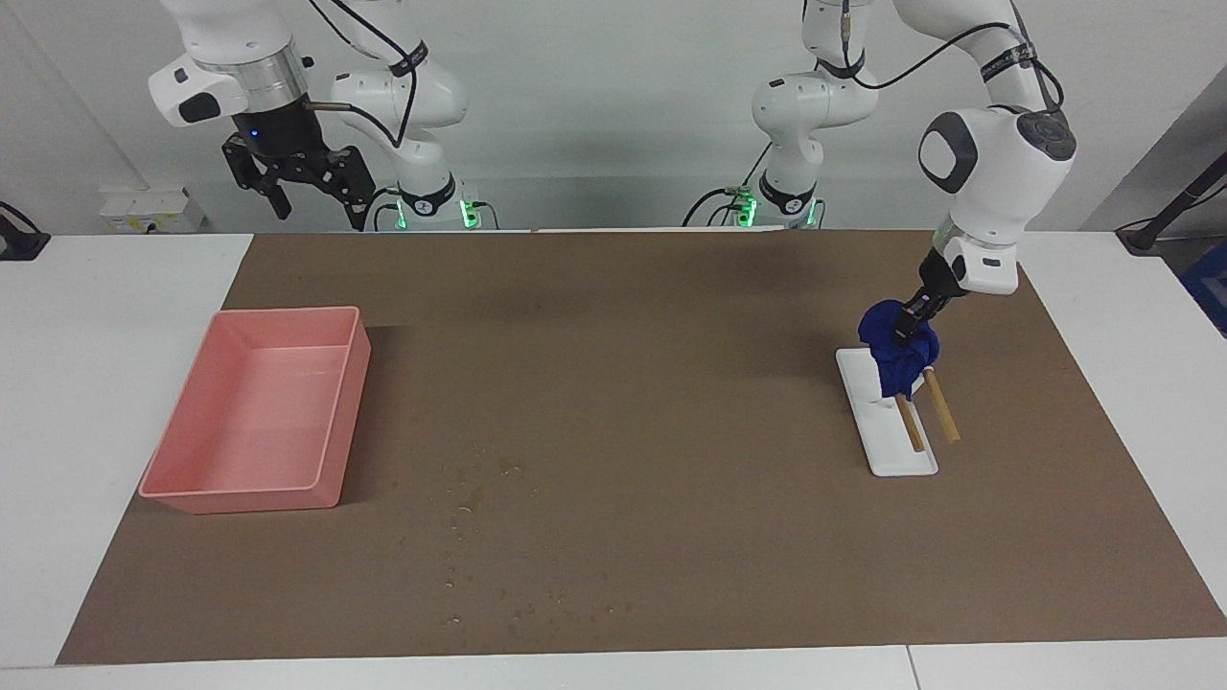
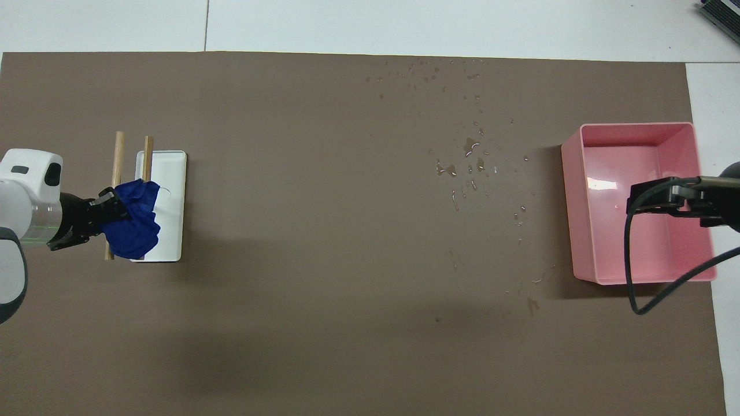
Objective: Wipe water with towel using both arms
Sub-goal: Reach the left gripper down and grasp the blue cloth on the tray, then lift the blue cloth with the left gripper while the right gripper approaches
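Early stage, nothing wiped yet as far as I can judge. Landmark is the white rack [image 1: 887, 412] with two wooden sticks [image 1: 928, 410], at the left arm's end of the table [image 1: 613, 316]. Nearest the robots on that rack is the towel [image 1: 899, 350], blue and bunched, draped on the stick ends closest to the robots. The left gripper [image 1: 909, 321] is down at it and its fingers, still partly open, are closing on the cloth's upper fold, though whether the towel is off the sticks I cannot tell; it seems to hang on them. The right gripper [image 1: 305, 187] waits up in the air with fingers spread, over the pink bin [image 1: 259, 407], which is well apart from the rack at the right arm's end of the table. Farther from the robots than the rack and toward the bin, the water [image 2: 471, 164] lies as scattered droplets and small wet spots on the brown mat, running out to the mat's edge farthest from the robots. All drops look untouched. Left to do, by my reading: lift the towel clear of the rack, carry it over to the spill, wipe, with the right arm joining in.
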You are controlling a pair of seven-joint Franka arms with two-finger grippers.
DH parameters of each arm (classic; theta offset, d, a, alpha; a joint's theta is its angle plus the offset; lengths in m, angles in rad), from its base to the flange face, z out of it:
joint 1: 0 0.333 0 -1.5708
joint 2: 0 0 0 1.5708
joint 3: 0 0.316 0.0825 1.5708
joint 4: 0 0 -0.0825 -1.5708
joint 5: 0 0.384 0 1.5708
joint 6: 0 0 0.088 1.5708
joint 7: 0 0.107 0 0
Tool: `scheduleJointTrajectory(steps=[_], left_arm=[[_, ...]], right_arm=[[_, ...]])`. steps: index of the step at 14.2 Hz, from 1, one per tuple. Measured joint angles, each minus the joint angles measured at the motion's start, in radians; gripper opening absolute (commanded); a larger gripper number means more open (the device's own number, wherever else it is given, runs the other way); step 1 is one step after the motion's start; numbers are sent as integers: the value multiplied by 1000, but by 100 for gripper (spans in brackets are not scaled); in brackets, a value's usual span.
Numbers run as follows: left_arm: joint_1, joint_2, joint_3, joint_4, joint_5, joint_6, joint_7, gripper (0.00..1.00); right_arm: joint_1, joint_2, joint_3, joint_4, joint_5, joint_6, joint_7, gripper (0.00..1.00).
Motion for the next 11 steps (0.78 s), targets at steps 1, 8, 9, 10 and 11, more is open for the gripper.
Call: scheduleJointTrajectory(steps=[1, 8, 9, 10, 11], left_arm=[[0, 0, 1, 2, 0, -5, 1, 0], [-1, 13, -3, 203, -88, -291, -80, 0], [-1, 12, -8, 216, -119, -309, -123, 0], [-1, 11, -18, 224, -141, -321, -170, 0], [-2, 9, -35, 227, -154, -327, -218, 0]], right_arm=[[-1, 6, 0, 1, 0, 16, 0, 99], [-4, 100, -12, 100, 0, 26, 0, 99], [-4, 102, -12, 100, 0, 18, 0, 99], [-4, 101, -12, 100, 0, 15, 0, 99], [-4, 102, -11, 100, 0, 15, 0, 99]])
